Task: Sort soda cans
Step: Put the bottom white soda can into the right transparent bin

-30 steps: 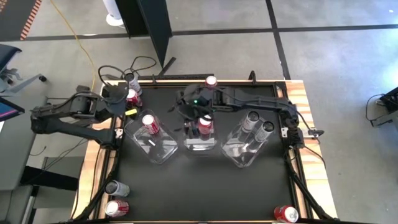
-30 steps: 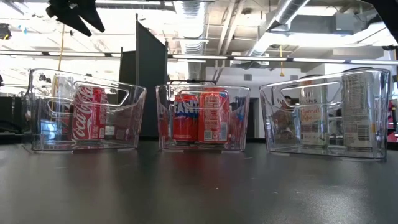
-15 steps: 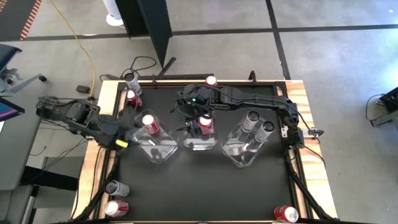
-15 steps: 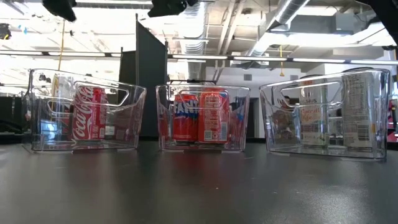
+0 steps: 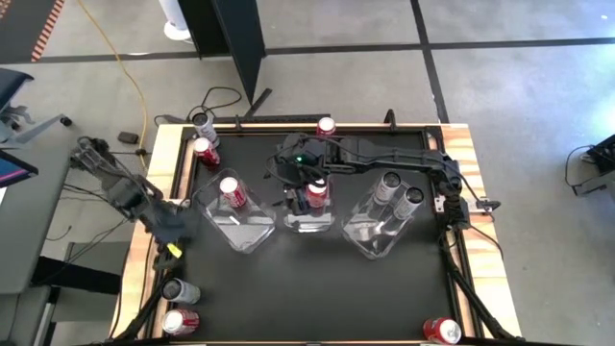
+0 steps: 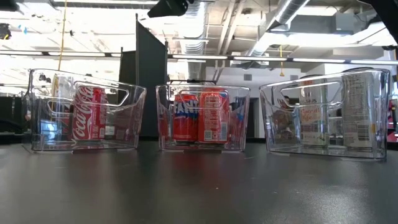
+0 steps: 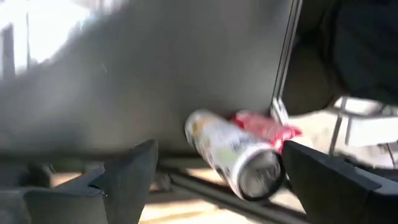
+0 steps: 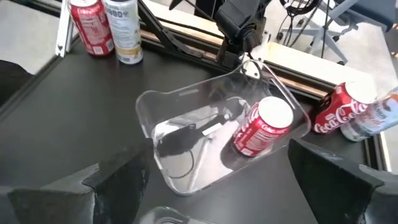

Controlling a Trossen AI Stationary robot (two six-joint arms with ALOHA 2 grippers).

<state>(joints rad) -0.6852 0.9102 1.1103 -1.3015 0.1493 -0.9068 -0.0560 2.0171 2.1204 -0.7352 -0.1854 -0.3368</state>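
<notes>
While empty, left end effector near silver can, fingers spread

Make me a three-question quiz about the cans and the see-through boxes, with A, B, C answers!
1. Where is the left gripper?
A. Over the table's left edge, near two upright cans
B. Inside the middle bin
C. Over the right bin

2. How many clear bins stand in the row?
A. Two
B. Three
C. Five

3. How is the red can in the left bin standing?
A. Crushed flat
B. Lying on its side
C. Upright

Answers:
1. A, the high view shows it at the left edge, above the silver can and red one at the front-left corner.
2. B, the low view shows three side by side.
3. C, the low view shows it upright and the high view shows its silver top facing up.
</notes>
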